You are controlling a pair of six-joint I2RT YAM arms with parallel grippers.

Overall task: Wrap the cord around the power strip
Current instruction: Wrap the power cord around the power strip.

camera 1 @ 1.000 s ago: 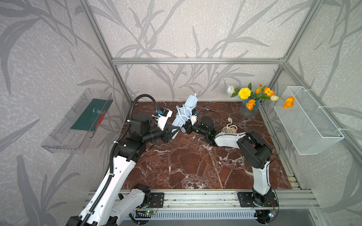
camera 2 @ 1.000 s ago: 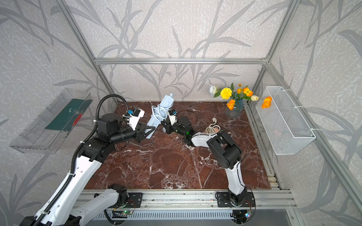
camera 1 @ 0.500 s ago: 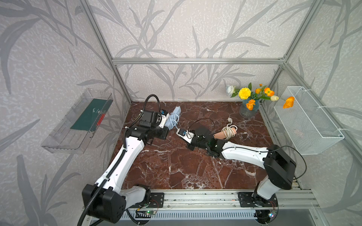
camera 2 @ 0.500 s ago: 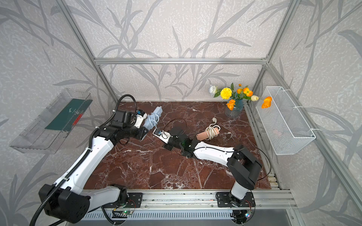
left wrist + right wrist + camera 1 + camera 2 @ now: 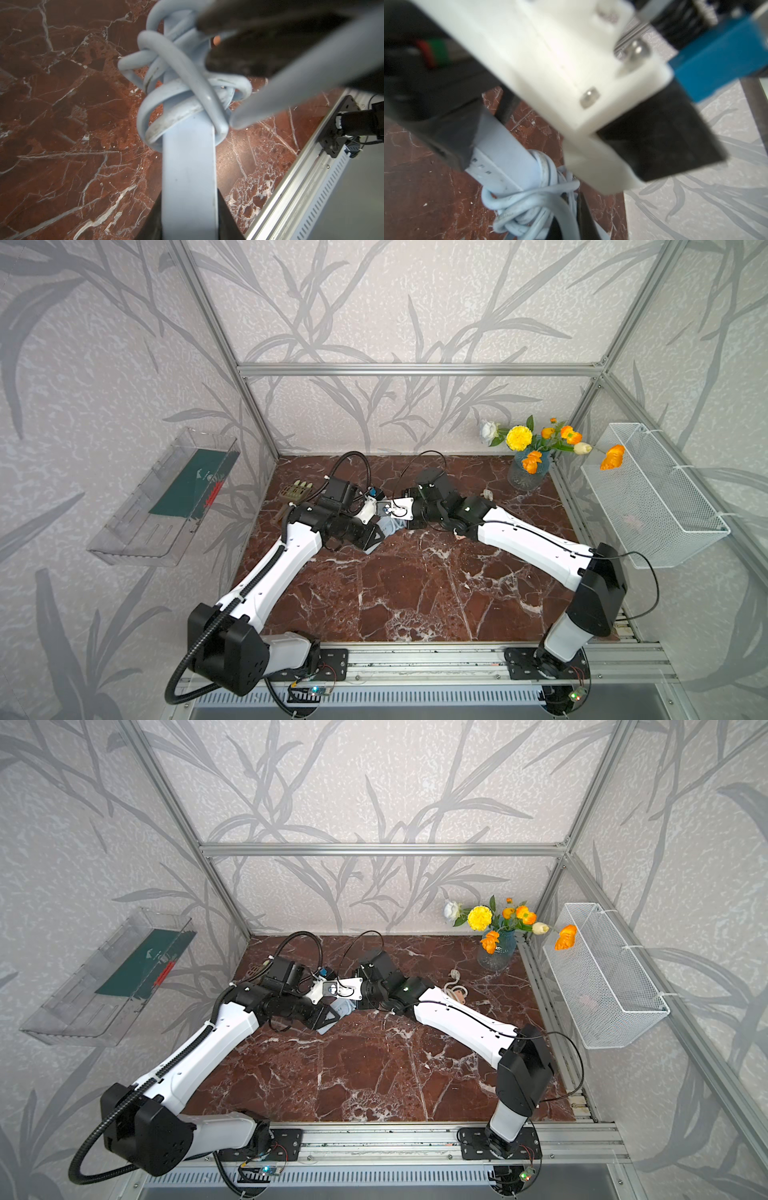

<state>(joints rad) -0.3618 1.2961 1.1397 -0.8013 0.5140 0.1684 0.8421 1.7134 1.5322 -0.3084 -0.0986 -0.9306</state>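
Pale-blue power strip (image 5: 188, 166) near the centre of the veined marble bench (image 5: 415, 593), toward 11 o'clock.
The left pincer (image 5: 189, 199) is clenched on the flat, smooth bar. The right pincer (image 5: 569, 220) is clenched on its round, scuffed rubbery cord (image 5: 176, 68), which is looped loosely about the strip. In both top views the strip is mostly hidden.

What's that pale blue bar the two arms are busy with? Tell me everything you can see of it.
It is a power strip: a long, flat, pale blue bar, plastic by its look, with small slots on one face. The left gripper is shut on one end. Its matching cord is looped in loose, crossing turns around the other end, and the right gripper pinches a stretch of it. It lies over the marble table; whether it rests there is unclear.
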